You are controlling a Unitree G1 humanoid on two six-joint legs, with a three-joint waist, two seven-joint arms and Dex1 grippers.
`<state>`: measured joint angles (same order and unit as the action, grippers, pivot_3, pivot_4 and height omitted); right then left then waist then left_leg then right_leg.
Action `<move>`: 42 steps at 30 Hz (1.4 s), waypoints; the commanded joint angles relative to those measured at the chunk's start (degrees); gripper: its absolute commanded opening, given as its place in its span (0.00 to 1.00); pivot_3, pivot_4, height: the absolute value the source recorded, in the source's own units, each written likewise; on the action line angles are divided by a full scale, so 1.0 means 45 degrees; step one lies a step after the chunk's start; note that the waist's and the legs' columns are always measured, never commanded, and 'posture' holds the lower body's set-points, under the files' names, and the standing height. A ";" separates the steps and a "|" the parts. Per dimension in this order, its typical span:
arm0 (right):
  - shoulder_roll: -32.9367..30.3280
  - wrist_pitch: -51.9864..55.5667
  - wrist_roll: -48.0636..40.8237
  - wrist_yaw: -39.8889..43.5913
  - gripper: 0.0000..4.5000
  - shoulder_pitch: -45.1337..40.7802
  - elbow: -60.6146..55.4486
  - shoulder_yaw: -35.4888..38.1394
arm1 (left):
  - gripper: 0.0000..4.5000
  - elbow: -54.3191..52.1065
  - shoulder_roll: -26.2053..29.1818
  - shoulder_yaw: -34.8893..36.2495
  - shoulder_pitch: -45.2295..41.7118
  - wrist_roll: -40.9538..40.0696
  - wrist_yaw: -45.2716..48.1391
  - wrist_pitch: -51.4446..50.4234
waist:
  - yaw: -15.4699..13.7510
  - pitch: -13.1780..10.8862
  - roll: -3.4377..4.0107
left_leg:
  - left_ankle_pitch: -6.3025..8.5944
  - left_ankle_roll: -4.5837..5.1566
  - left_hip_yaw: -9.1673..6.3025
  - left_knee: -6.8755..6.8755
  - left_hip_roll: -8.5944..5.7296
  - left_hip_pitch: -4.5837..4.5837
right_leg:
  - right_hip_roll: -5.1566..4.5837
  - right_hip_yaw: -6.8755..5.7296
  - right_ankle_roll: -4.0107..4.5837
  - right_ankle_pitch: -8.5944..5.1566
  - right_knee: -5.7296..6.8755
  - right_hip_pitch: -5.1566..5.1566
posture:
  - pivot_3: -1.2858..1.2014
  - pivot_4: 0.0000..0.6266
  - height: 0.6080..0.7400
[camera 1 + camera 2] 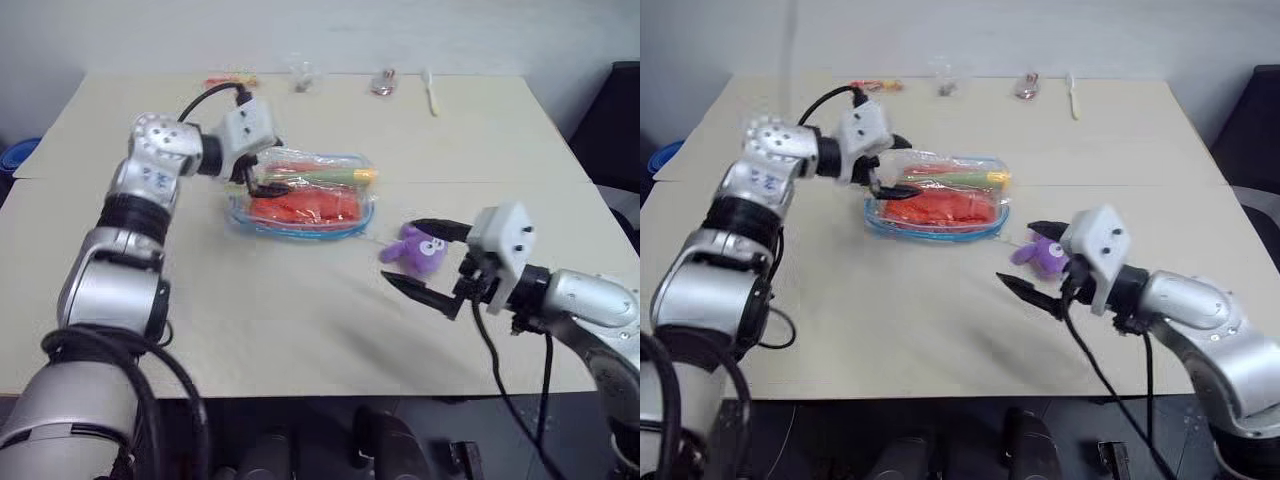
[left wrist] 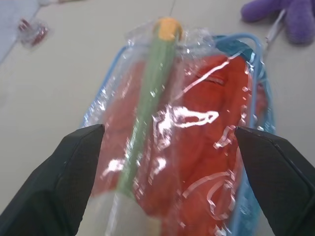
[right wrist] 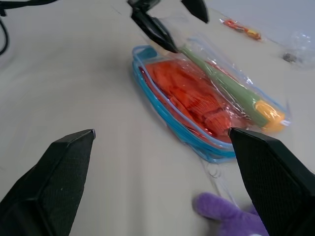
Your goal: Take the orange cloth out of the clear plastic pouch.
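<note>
Orange-red soft cloth [image 1: 305, 206] lies inside the clear blue-edged plastic pouch [image 1: 300, 228] on the beige counter [image 1: 300, 320]. Left pincer [image 1: 256, 172] is released at its end; right pincer [image 1: 420, 262] is released beside a purple plush toy [image 1: 418, 250].

No readable text showing anywhere — no labels, brand marks, numbers or signs coming through on any object or surface in these views.
</note>
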<state>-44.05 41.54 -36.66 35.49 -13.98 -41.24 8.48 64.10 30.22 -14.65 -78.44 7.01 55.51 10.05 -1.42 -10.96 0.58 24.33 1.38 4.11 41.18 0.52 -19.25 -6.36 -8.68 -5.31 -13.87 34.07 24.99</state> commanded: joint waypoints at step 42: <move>0.0436 -0.0518 -0.0648 0.1981 1.00 -0.2173 0.1520 -0.1757 | 0.05 -0.2257 0.6917 0.3056 0.4489 0.1756 -0.4036 -0.0683 | 0.0655 -0.0004 -0.0018 | -0.0005 0.0030 0.0017 0.0006 0.0017 -0.0013 | -0.0049 -0.0080 0.0001 0.0002 0.0078 0.0083 | 0.52 0.24 1.00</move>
<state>-42.45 41.00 -39.03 42.50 -22.71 -34.34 0.85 58.70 58.31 -4.23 -60.02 17.03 38.84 9.45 1.53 -10.97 0.49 24.30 1.51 4.16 41.19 0.59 -19.30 -6.61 -9.04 -5.30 -13.86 34.45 25.40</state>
